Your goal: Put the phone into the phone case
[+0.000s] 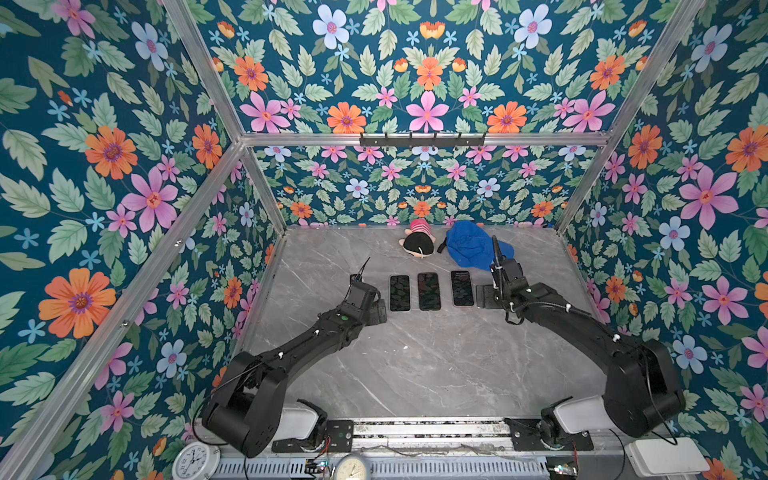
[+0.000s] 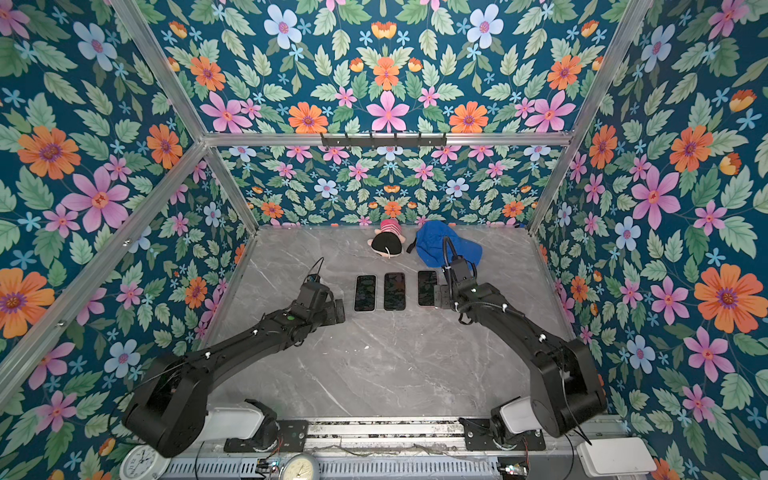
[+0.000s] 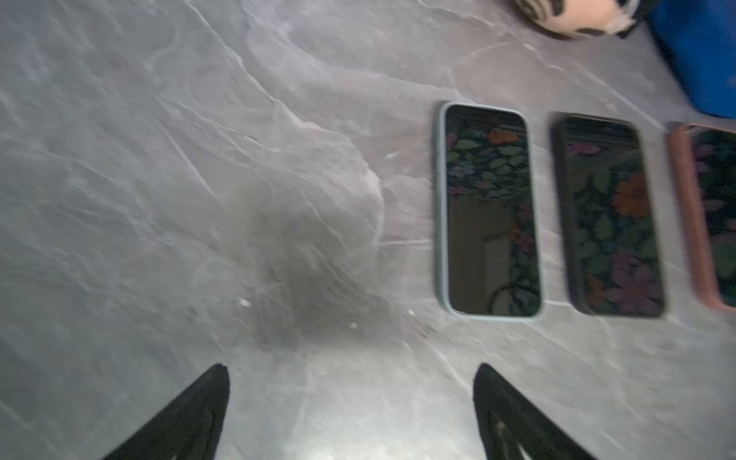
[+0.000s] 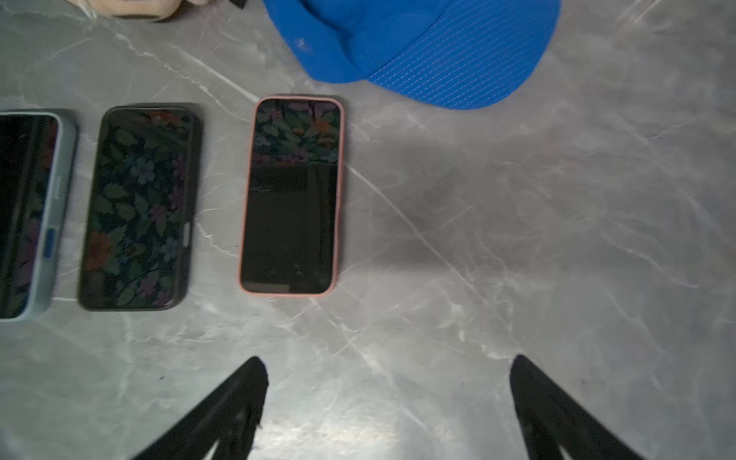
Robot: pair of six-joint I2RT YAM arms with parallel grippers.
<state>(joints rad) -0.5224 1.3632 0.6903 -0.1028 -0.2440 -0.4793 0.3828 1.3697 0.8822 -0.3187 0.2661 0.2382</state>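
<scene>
Though beside the cased phones (image 1: 429,291), both jaws wide, empty; blue cap (image 1: 471,245), plush doll (image 1: 419,240) behind.

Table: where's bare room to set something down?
Widest bare patch: near half of the table, in front of the phone row. Also the back-left corner, left of the plush. Crowded: phone row with left gripper and right gripper at its ends; plush and cap just behind.

Top views: bright, even light from above. Straight lines splay outward toward the edges, wide-lens distortion. Counter (image 1: 415,365) carries only faint, soft-edged shadows. Wrist views: motion blur, heavier in the left wrist view. One diffuse dark shadow patch on the counter in each, pale glare at the near edge. Phone screens (image 4: 290,199) carry coloured reflections.
</scene>
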